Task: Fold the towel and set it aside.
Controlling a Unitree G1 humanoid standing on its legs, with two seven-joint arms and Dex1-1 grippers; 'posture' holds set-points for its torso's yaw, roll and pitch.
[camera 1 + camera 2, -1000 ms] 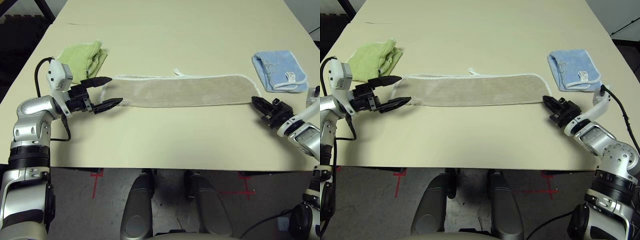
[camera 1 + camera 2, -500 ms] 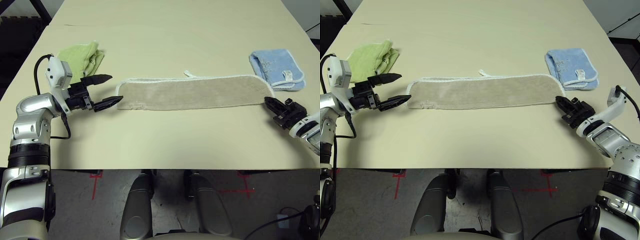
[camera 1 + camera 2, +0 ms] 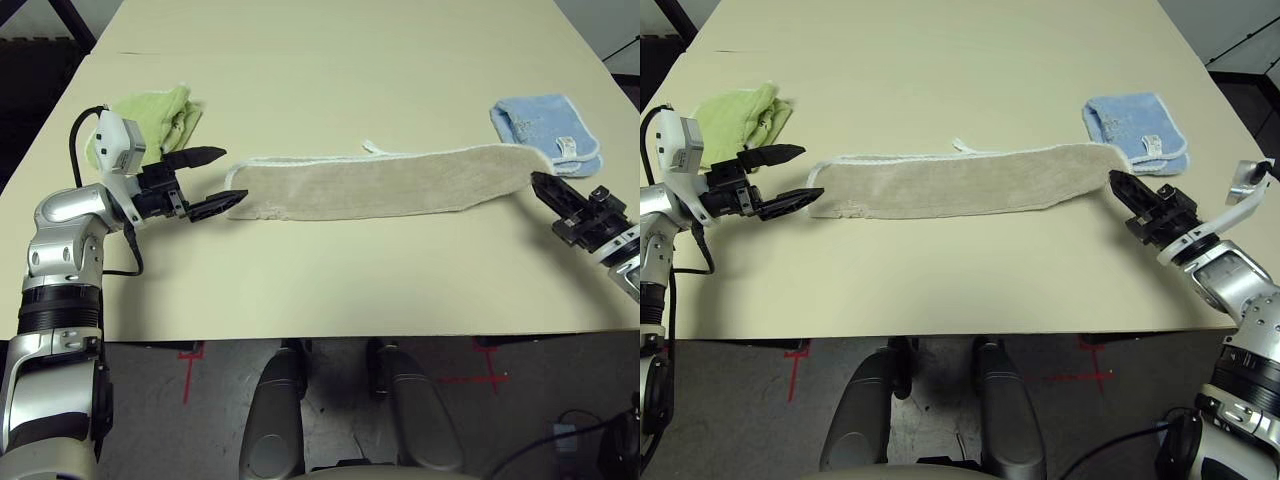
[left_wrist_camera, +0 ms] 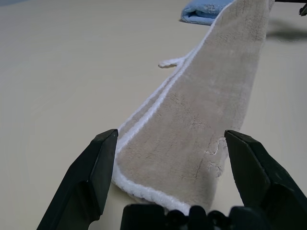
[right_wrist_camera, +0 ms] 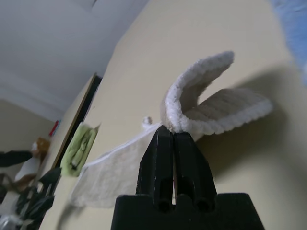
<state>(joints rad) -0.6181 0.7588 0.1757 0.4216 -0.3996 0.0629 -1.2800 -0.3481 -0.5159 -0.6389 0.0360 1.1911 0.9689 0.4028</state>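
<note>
The towel (image 3: 370,183), a long beige strip with white edging, stretches left to right across the table. My left gripper (image 3: 230,176) stands open at its left end, and that end lies just beyond the fingertips (image 4: 98,163) on the table, ungripped. My right gripper (image 3: 537,180) is shut on the towel's right end (image 5: 211,115). It holds that end a little off the table, so the edge curls above the fingertips.
A crumpled lime-green towel (image 3: 150,115) lies just beyond my left gripper. A folded light blue towel (image 3: 545,125) lies beyond my right gripper. The table's front edge (image 3: 330,335) runs close under both arms, and bare tabletop lies beyond the beige strip.
My right gripper has pulled the towel's right end further right and lifted it. The whole strip slid right, its left end drawing towards my left fingertips. The left gripper stayed open and still.
</note>
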